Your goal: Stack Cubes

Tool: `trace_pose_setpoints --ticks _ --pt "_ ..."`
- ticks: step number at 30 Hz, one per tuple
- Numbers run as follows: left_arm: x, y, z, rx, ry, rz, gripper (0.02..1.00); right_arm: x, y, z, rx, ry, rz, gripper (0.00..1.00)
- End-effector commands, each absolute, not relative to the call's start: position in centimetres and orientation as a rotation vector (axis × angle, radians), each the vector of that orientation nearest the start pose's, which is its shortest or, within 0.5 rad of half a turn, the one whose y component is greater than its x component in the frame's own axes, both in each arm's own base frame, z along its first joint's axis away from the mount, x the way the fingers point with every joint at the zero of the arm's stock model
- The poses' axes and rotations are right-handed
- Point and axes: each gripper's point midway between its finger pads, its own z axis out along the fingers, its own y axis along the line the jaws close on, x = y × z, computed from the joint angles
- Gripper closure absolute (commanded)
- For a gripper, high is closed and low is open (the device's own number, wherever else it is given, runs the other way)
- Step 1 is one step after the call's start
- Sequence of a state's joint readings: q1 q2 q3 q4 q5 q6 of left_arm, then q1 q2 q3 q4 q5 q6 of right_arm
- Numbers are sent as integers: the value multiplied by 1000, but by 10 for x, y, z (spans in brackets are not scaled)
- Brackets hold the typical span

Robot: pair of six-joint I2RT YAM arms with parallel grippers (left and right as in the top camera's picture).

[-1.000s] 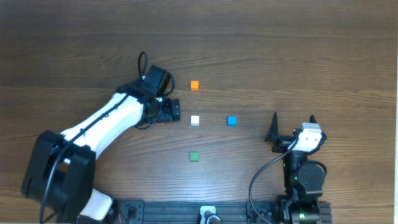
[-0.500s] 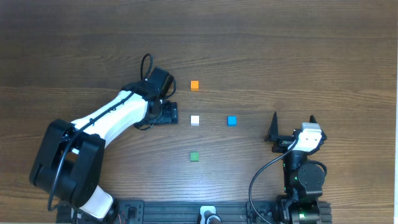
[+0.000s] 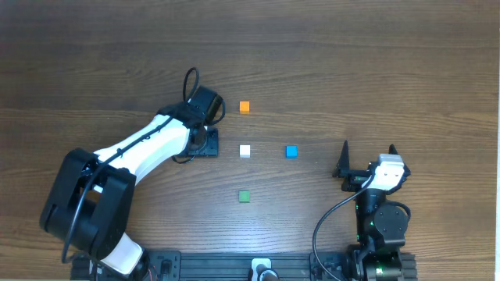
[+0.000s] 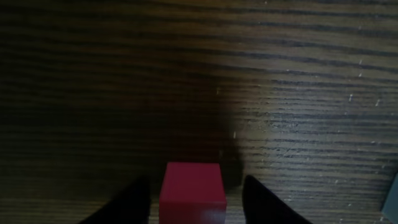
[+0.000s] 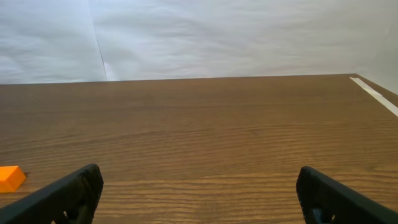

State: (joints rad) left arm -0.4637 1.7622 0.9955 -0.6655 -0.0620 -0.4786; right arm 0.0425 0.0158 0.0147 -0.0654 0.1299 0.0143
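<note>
A red cube (image 4: 191, 190) sits on the wooden table between the fingers of my left gripper (image 4: 194, 202), which is low over it and open, with a narrow gap on each side. In the top view the left gripper (image 3: 208, 144) hides this cube and stands just left of a white cube (image 3: 244, 151). An orange cube (image 3: 244, 107) lies beyond it, a blue cube (image 3: 291, 151) to the right, and a green cube (image 3: 244, 197) nearer the bases. My right gripper (image 3: 367, 160) rests open at the right, holding nothing.
The wooden table (image 3: 375, 62) stretches bare across the far side and right. The right wrist view shows the orange cube (image 5: 9, 177) and a white backdrop (image 5: 217, 37) behind the table edge.
The left gripper has lowered slightly and tipped further down. The right arm has not moved.
</note>
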Motion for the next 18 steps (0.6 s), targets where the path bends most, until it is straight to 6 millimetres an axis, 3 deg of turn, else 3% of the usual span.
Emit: trace_pose_setpoints --ticks 1,7,14,18 --pt "299 -135 2 -23 2981 8 599 246 -10 159 66 1634 -58 9" --pt "299 -135 2 -24 2979 12 761 246 -10 159 66 1634 -59 7" --pt "301 -136 4 -92 2971 -1 871 246 -10 159 66 1634 -59 7" --pt "308 -155 19 -132 2940 -39 908 246 -10 159 66 1634 -58 9"
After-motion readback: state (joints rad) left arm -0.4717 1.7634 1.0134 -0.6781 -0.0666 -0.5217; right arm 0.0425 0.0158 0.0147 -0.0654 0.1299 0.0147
